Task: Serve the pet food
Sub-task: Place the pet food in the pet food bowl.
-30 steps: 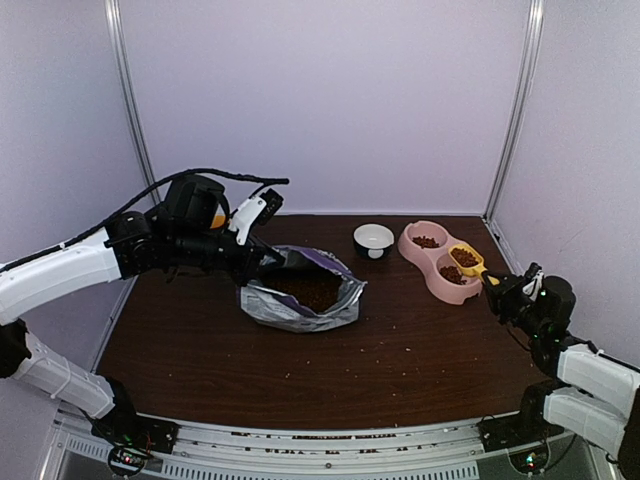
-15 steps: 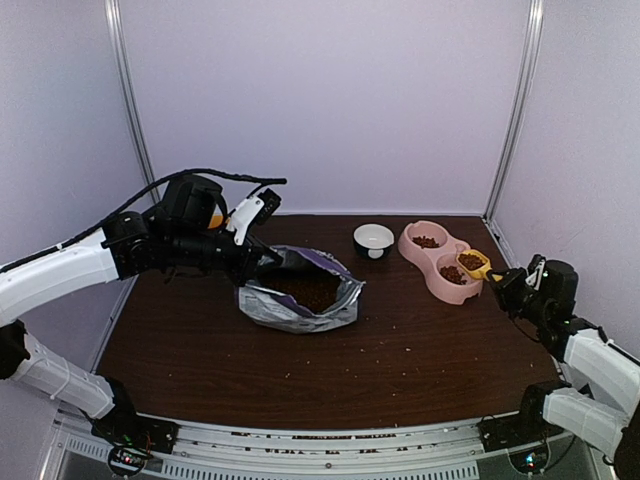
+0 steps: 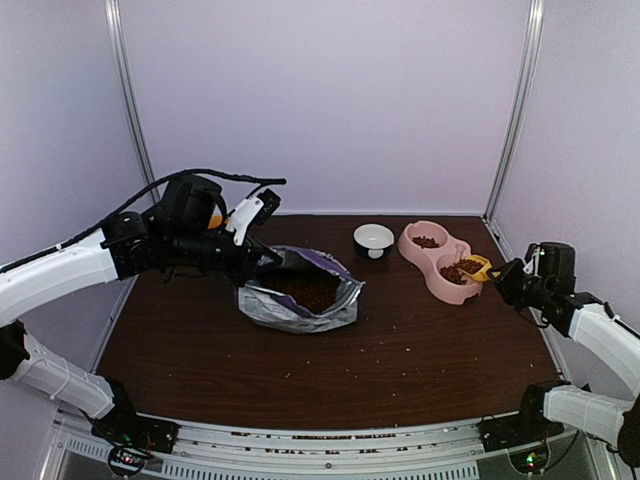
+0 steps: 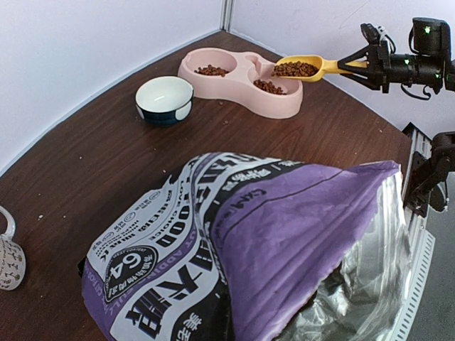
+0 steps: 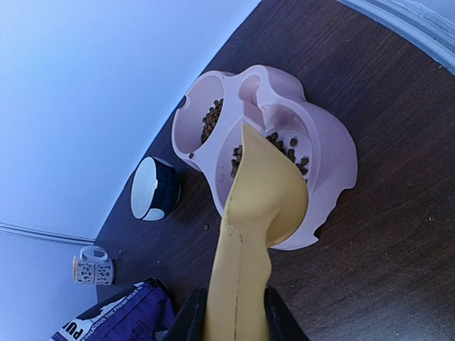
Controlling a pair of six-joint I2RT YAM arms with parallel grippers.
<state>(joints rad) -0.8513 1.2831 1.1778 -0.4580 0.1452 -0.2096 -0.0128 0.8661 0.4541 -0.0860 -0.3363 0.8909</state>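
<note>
The purple pet food bag [image 3: 300, 295] lies open mid-table with brown kibble [image 3: 315, 290] showing inside. My left gripper [image 3: 278, 262] is shut on the bag's back rim; its fingers are hidden behind the bag [image 4: 270, 234] in the left wrist view. My right gripper [image 3: 505, 280] is shut on the handle of a yellow scoop [image 3: 478, 267]. The scoop [image 4: 306, 67], heaped with kibble [image 4: 295, 69], hovers over the near compartment of the pink double bowl [image 3: 408, 245]. The right wrist view shows the scoop's underside [image 5: 259, 206], my gripper [image 5: 234, 320], and kibble [image 5: 213, 117] in both compartments of the bowl [image 5: 334, 156].
A white and dark-blue bowl [image 3: 373, 239] stands left of the pink bowl. A small patterned mug [image 5: 92, 266] stands near the back wall, left of the bag. Loose kibble crumbs dot the table. The walls and the right corner post are close to my right arm.
My right arm has lifted and swung right, carrying the scoop a little further over the near compartment's right side. The left arm and bag have not moved.
</note>
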